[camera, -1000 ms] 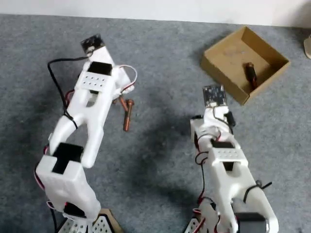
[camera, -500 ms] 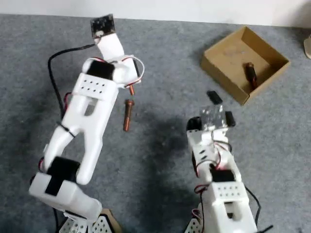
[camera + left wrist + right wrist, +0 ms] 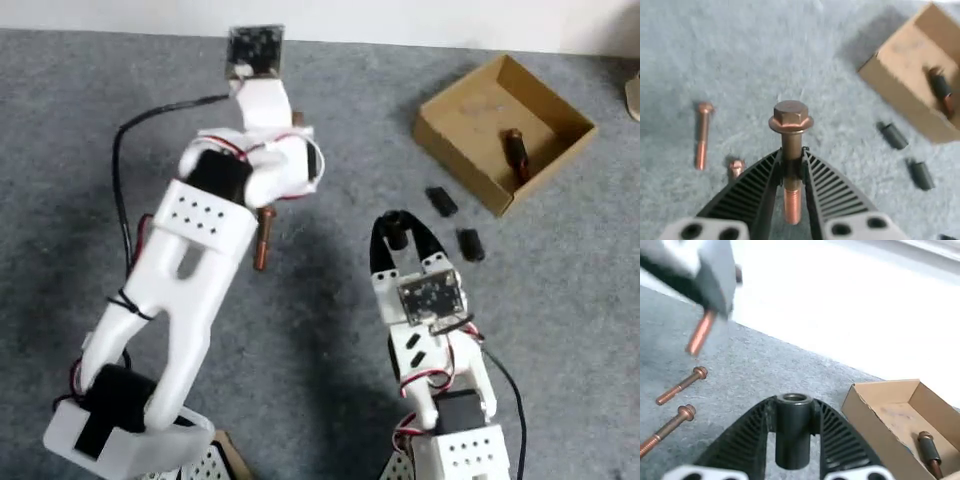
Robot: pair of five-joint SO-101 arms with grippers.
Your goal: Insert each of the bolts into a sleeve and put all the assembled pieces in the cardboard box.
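While the left gripper (image 3: 791,156) hangs over the grey carpeted table (image 3: 330,330) toward its far edge, its jaws are clamped tight on the shank of a copper-coloured hex-head bolt (image 3: 791,121), head poking out past the fingertips. Over to the right gripper (image 3: 792,407), nearer the table's middle: it's pinched around a short black cylindrical sleeve (image 3: 792,440), open bore showing at the top.

Down on the carpet, two loose copper bolts (image 3: 681,385) lie side by side, left of the table's middle. A pair of spare black sleeves (image 3: 441,201) lie just outside the open brown cardboard box (image 3: 455,170), which sits by the far right corner. Inside it, one bolt-in-sleeve assembly (image 3: 515,150) lies near a wall.
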